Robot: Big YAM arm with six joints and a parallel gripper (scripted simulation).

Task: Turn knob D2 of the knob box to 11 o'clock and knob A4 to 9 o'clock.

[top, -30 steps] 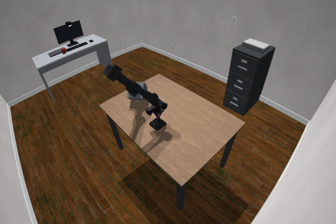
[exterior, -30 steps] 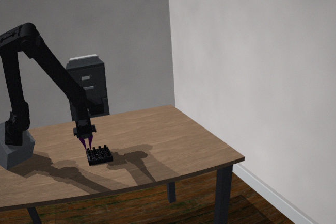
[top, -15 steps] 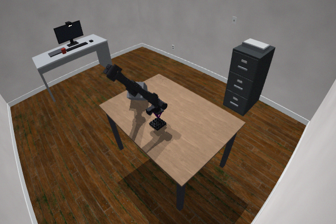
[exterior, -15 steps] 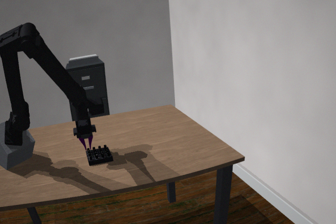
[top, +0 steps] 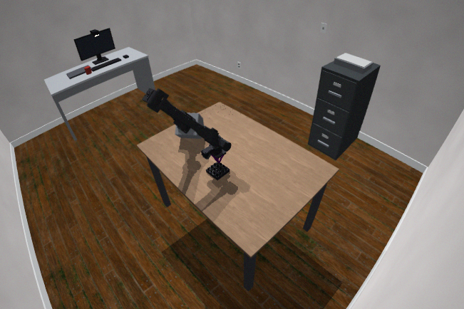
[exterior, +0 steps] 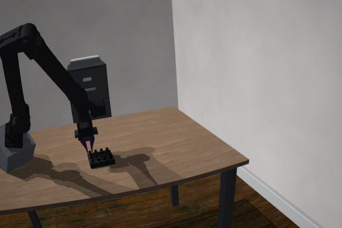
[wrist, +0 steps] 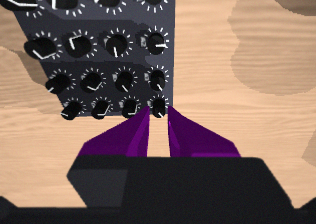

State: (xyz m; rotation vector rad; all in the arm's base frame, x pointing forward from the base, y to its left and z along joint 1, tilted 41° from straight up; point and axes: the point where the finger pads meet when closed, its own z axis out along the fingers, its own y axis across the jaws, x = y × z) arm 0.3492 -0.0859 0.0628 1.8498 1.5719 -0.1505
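Note:
The black knob box (top: 219, 170) (exterior: 101, 157) (wrist: 99, 55) stands on its feet on the wooden table (top: 276, 174) (exterior: 176, 134). It carries a grid of black knobs with white lines; the printed names are too small to read. My gripper (top: 217, 159) (exterior: 88, 149) (wrist: 158, 111) has purple fingers and points down over the corner of the box nearest the arm base. In the wrist view the fingers stand a narrow gap apart, with the corner knob between their tips. The corner knob (wrist: 158, 105) at the right end of the nearest row lies between the fingertips, in the gap.
The arm's grey base (top: 188, 129) (exterior: 11, 154) stands on the table behind the box. A black filing cabinet (top: 343, 105) and a grey desk (top: 93, 78) with a monitor stand away from the table on the floor.

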